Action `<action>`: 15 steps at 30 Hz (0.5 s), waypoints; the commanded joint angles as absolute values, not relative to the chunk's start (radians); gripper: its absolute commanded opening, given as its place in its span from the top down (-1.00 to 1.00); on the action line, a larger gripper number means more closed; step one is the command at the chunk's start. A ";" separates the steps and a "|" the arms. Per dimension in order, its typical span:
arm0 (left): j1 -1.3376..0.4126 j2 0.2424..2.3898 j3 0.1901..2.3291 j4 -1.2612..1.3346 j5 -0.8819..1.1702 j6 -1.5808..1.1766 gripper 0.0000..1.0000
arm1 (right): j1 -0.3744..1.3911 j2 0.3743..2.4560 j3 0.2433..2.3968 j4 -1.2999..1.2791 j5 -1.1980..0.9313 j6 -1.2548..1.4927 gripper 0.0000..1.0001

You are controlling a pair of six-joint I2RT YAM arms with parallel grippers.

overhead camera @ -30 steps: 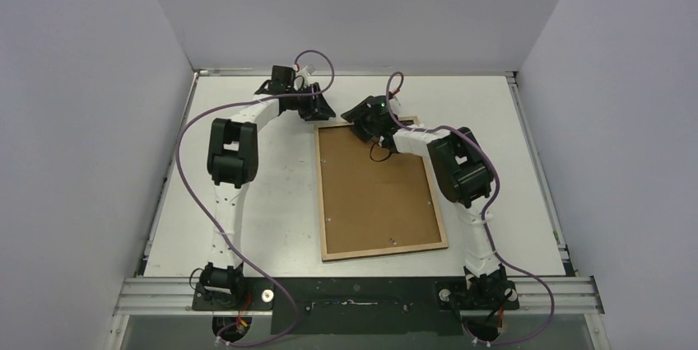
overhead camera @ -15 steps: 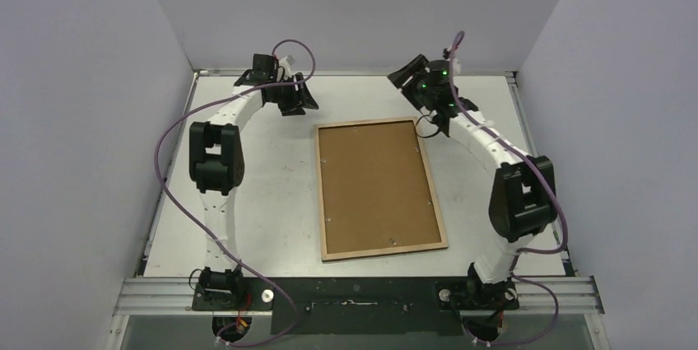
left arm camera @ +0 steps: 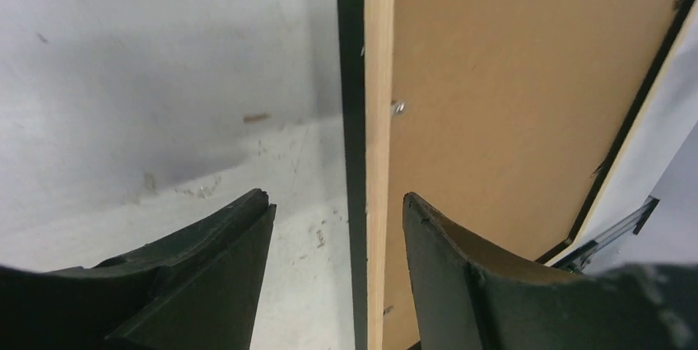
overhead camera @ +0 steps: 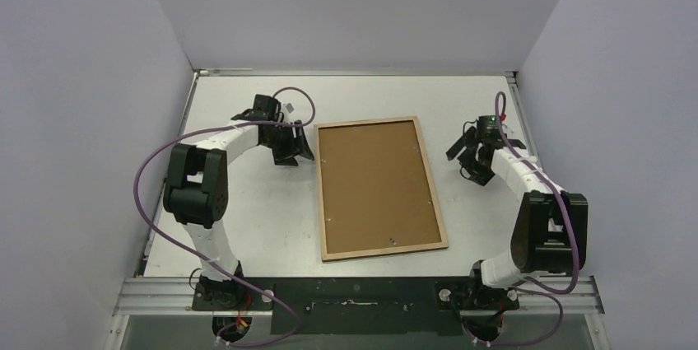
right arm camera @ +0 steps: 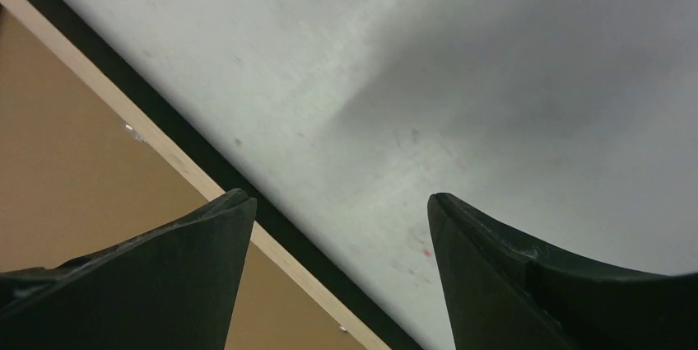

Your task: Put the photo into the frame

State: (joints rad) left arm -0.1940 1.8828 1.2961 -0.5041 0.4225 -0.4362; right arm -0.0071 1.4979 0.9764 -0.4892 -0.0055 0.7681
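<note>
Left gripper [left arm camera: 337, 202] and right gripper [right arm camera: 342, 202] spread, empty. Left one sits astride frame [left arm camera: 379, 119] rim, picture centre; closing there could skew it.

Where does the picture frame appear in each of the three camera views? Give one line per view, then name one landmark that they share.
Top external: the frame lies back-up in the middle of the picture.
Left wrist: the frame shows as a rim running vertically down the centre.
Right wrist: the frame shows as a rim crossing diagonally on the left.
Shared landmark: the brown backing board inside the rim.
</note>
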 commanded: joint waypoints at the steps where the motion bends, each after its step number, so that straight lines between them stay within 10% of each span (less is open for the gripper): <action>1: -0.233 1.762 1.204 -0.419 0.421 -0.485 -0.15 | -0.042 1.360 0.891 -0.521 -0.127 0.755 -0.58; 15: -0.305 1.789 1.110 -0.394 0.452 -0.569 -0.14 | -0.049 1.397 0.721 -0.457 -0.457 0.761 -0.62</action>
